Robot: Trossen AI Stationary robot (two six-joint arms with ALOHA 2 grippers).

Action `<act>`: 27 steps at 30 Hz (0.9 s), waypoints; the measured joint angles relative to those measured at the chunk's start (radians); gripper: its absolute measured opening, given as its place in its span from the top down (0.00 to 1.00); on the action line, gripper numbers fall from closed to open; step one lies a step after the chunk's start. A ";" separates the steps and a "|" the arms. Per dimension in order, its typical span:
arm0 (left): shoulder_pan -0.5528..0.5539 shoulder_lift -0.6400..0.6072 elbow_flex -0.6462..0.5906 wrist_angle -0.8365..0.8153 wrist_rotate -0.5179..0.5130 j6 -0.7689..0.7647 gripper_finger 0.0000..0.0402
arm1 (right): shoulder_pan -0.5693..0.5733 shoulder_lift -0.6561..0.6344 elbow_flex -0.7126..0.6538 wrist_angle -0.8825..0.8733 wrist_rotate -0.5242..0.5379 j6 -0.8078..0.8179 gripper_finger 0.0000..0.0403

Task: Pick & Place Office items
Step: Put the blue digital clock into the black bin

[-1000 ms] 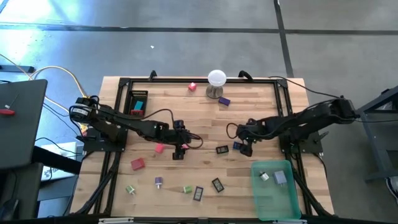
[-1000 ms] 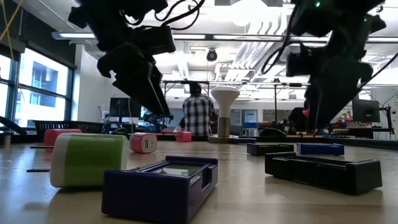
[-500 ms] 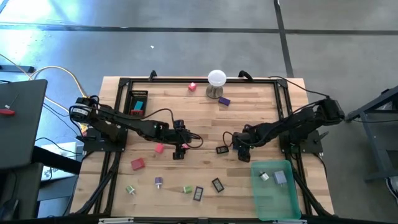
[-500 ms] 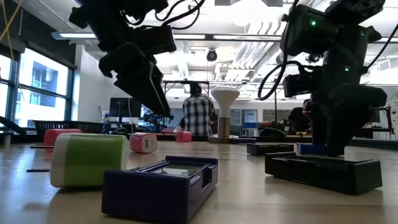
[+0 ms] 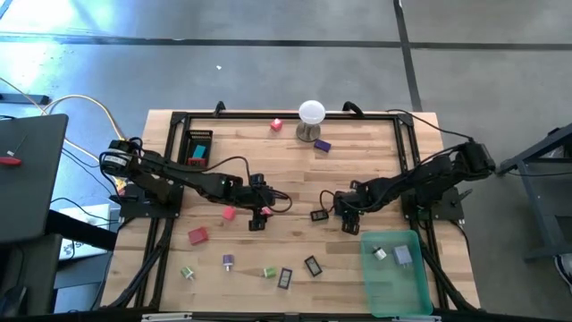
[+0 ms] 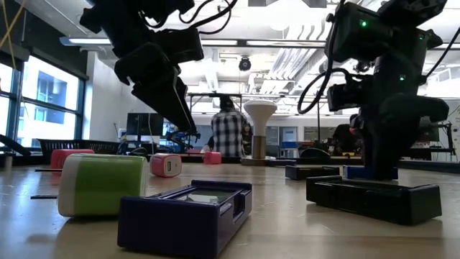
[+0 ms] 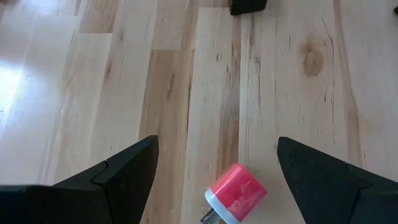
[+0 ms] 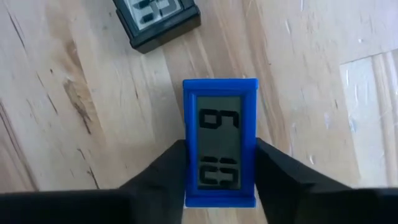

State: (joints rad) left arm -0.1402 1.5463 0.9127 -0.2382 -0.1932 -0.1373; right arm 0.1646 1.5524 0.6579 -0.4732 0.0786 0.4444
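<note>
Your right gripper [image 8: 219, 163] has its two dark fingers [image 8: 163, 169] pressed against the long sides of a small blue-framed rectangular LCD clock [image 8: 219, 140], pinching it flat on the pale wooden tabletop [image 8: 74, 106], mid-table, right of centre. A black-framed clock of the same kind [image 8: 157, 18] lies just beside it, apart, not touching.

Before you lift, check the grip sits approx. centred along the frame and both pads meet plastic squarely; the casing looks smooth and could twist out if one finger bites a corner. Raise straight up, w/o dragging, so the black neighbour stays put. The translucent green plastic bin [image 5: 420, 288], near the table's front right corner, has a couple of pieces already inside.

Your left gripper [image 7: 214, 165] hangs mid-table w/ fingers spread wide, holding nothing, above a small pink cylindrical plug-like piece [image 7: 234, 191] that lies between them on the wood. Other items, incl. a red block [image 5: 197, 235] and green pieces [image 5: 269, 271], are scattered along the front.
</note>
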 joint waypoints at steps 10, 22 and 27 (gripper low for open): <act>0.000 0.001 0.000 0.013 -0.001 0.016 0.21 | 0.004 -0.079 0.017 -0.019 0.105 -0.014 0.68; -0.020 0.044 0.001 0.177 -0.077 0.365 0.21 | 0.067 -0.108 0.105 0.232 0.213 -0.193 0.68; -0.054 0.050 0.001 0.331 -0.077 0.677 0.21 | 0.067 -0.108 0.105 0.381 0.127 -0.266 0.68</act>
State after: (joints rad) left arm -0.1945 1.5962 0.9134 0.0931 -0.2707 0.5395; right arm 0.2314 1.4445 0.7628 -0.0926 0.2052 0.1784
